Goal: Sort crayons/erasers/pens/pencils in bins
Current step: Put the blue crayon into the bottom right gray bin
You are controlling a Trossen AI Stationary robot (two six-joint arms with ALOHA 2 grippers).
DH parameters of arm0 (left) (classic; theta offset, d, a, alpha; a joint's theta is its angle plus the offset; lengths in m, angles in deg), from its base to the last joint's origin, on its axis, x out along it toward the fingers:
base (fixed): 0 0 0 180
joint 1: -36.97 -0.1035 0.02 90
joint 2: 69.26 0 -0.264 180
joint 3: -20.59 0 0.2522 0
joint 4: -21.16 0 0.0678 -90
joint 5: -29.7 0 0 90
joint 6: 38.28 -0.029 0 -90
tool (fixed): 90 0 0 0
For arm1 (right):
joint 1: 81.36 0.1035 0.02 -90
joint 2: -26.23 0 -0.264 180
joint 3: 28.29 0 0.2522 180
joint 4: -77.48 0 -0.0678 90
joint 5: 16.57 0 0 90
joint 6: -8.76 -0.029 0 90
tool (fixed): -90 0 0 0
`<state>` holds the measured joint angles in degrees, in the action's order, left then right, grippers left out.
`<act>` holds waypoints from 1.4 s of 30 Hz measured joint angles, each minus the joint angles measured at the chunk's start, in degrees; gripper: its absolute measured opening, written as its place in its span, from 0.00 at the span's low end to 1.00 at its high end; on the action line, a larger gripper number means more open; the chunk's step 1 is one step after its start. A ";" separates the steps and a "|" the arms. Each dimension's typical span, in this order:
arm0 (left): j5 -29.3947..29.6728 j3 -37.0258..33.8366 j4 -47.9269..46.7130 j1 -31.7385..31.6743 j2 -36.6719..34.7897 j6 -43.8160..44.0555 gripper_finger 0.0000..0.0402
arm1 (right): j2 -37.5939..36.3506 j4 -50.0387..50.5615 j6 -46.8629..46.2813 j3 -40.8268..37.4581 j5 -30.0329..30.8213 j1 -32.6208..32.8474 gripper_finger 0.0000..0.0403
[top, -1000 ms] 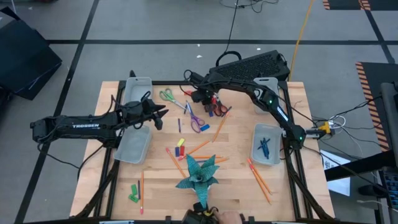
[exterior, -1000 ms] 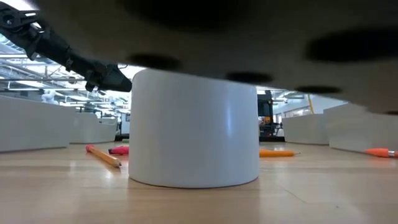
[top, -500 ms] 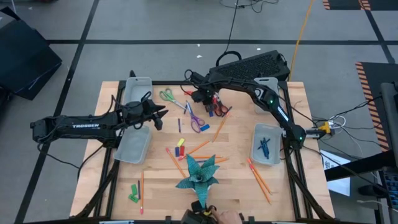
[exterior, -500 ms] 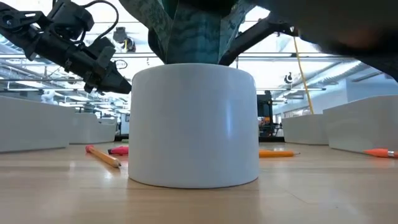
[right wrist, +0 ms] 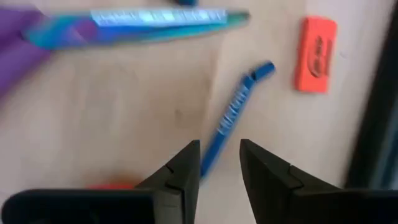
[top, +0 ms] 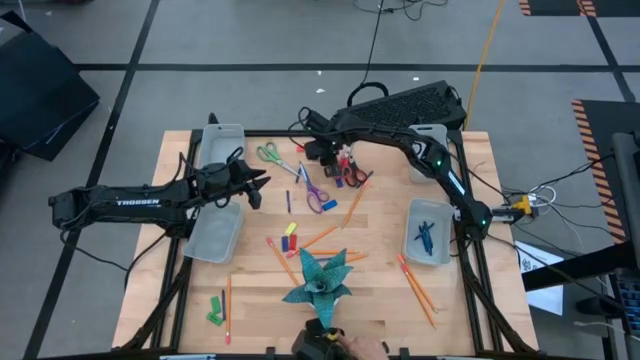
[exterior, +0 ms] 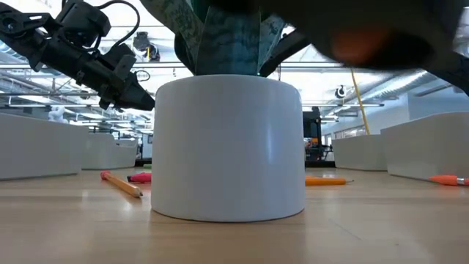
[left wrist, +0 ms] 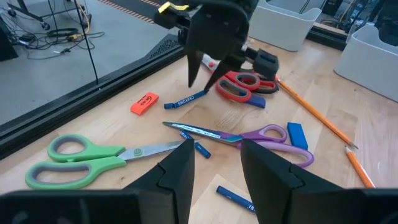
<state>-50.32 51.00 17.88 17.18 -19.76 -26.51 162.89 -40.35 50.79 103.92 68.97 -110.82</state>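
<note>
My right gripper point(top: 318, 152) hangs open over the far middle of the table. A dark blue crayon point(right wrist: 233, 112) lies flat on the wood between its fingers, untouched; the left wrist view shows that crayon point(left wrist: 189, 99) just below the fingertips. My left gripper point(top: 262, 183) waits open, above the table left of centre. Orange pencils point(top: 352, 205) point(top: 418, 290) lie loose on the wood. The bins stand at the far left point(top: 222, 145), left point(top: 215, 228), far right point(top: 430, 140) and right point(top: 428, 255), the last holding dark blue crayons point(top: 425, 235).
Green point(left wrist: 81, 158), purple point(left wrist: 249, 137) and red scissors point(left wrist: 239, 84) and an orange eraser point(right wrist: 316, 55) lie around the crayon. A potted plant point(top: 320, 280) in a white pot point(exterior: 229, 147) stands near the front edge. A person's hand point(top: 345, 347) shows there.
My right gripper has shifted a little toward the table's far left corner, uncovering more of the red scissors. A dark blur close to the low camera has pulled back and then returned at the upper right.
</note>
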 joint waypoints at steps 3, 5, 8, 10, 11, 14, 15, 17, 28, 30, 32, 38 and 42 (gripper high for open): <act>-0.02 0.00 0.01 0.00 0.00 0.01 0.33 | -0.04 -0.91 -0.61 -1.82 -4.74 -1.43 0.27; 0.00 0.00 0.00 0.00 0.00 0.02 0.33 | -0.04 -1.66 -0.02 -3.48 -4.94 -2.24 0.26; 0.00 0.00 0.02 0.00 -0.02 0.01 0.33 | -0.22 -1.52 2.04 -4.52 -7.61 -3.21 0.25; 0.00 0.00 0.03 0.00 -0.02 0.02 0.33 | -0.22 -1.54 3.78 -4.54 -9.08 -3.41 0.24; 0.01 0.00 0.04 0.00 -0.02 -0.01 0.33 | -0.22 -1.45 5.26 -4.55 -9.31 -3.41 0.24; 0.09 0.00 0.04 0.00 -0.02 0.00 0.33 | -0.22 -1.41 9.94 -4.55 -8.82 -3.40 0.23; 0.09 0.00 0.04 0.00 -0.02 0.00 0.33 | -0.22 -1.37 11.36 -4.55 -8.60 -3.53 0.23; 0.09 0.00 0.04 0.00 -0.02 0.00 0.33 | -0.22 -1.39 13.63 -4.55 -7.77 -3.78 0.21; 0.13 0.00 0.03 0.00 -0.02 0.02 0.33 | -0.20 -1.56 30.92 -4.55 -7.52 -4.61 0.08; 0.13 0.00 0.03 0.00 -0.02 0.00 0.33 | -0.20 -1.52 30.40 -4.55 -7.53 -4.62 0.05; 0.13 0.00 0.02 0.00 -0.02 0.00 0.33 | -0.20 -1.48 29.21 -4.55 -7.46 -4.62 0.03; 0.13 0.00 0.02 0.00 -0.02 0.00 0.33 | -0.24 -1.34 25.28 -4.49 -4.42 -4.09 0.02; 0.13 0.00 0.02 0.00 -0.02 0.00 0.33 | -0.52 0.26 24.63 -4.46 -2.54 -3.28 0.02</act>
<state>-50.19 51.00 17.90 17.18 -19.79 -26.51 162.37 -40.09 75.42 99.46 66.43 -114.10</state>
